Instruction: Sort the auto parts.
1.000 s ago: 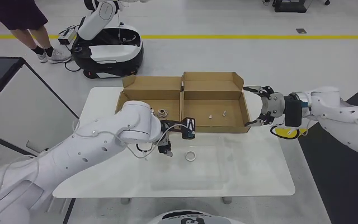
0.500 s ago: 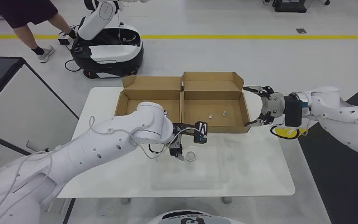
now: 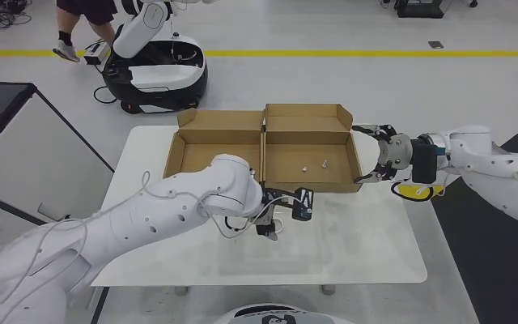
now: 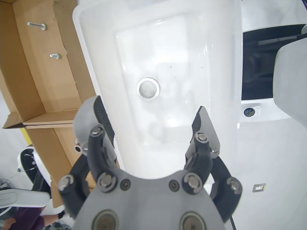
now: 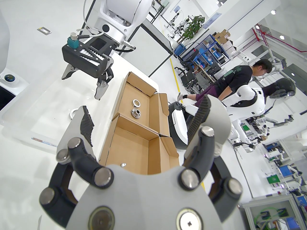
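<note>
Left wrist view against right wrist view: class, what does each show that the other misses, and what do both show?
Left wrist view adds a long bolt and a short bolt, both whole, in one compartment of the cardboard box. Right wrist view adds a boxed ring and a flanged hub in the other compartment, plus the open right claw. Both show the box, the clear tray holding a metal ring, and the open left claw over it.

Open room is lying above the ring [image 4: 148,89] inside the tray [image 4: 100,48]; the cardboard box [image 4: 60,92] wall is flanking one side.
</note>
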